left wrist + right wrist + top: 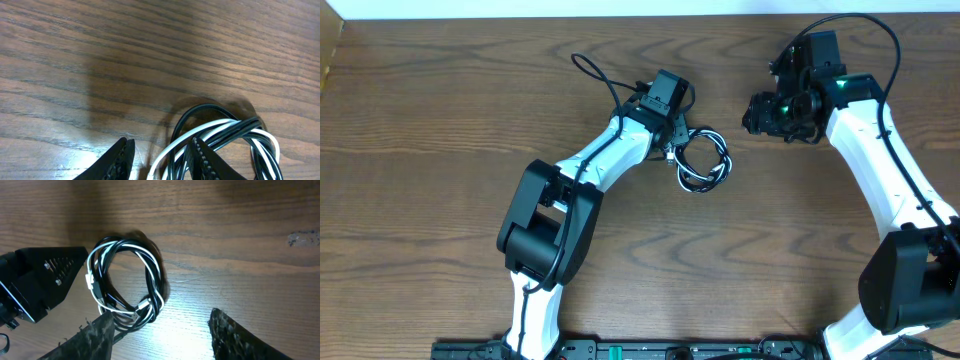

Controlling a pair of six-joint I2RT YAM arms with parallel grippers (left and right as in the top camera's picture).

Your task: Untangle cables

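The black and white cables [725, 160] lie wound together in one small coil on the wooden table, right of centre. My left gripper [672, 145] is open at the coil's left edge. In the left wrist view the coil's [225, 127] near strands pass between the two fingers [160, 142], and the right finger stands over the loop. My right gripper [757, 112] is open and empty, apart from the coil to its lower left. In the right wrist view its fingers [161, 315] are spread wide, with the coil [155, 275] and its small silver plug just ahead of the left finger.
The left arm's thicker black wire [592, 72] loops over the table behind its wrist. The left gripper's black body [40, 280] shows at the left of the right wrist view. Bare wooden tabletop [440, 120] lies all around.
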